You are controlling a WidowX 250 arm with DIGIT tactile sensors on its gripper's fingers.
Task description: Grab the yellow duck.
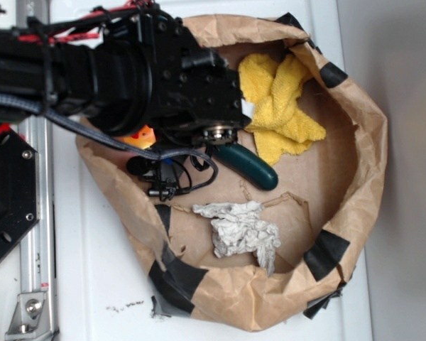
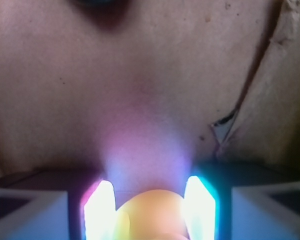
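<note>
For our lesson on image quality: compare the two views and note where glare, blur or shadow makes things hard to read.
Wrist view: the fingers glare white with pink and cyan fringes; the yellow duck between them is a soft orange blur, and the brown paper beyond lacks sharp detail. Exterior view: evenly lit and sharper, but the black arm hides most of the duck, and the gripper is only partly visible.

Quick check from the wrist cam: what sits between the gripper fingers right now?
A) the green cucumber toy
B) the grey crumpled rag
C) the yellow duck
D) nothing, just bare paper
C: in the wrist view a rounded yellow-orange shape, the duck, sits between the two glowing fingers of the gripper; whether they grip it is unclear.
</note>
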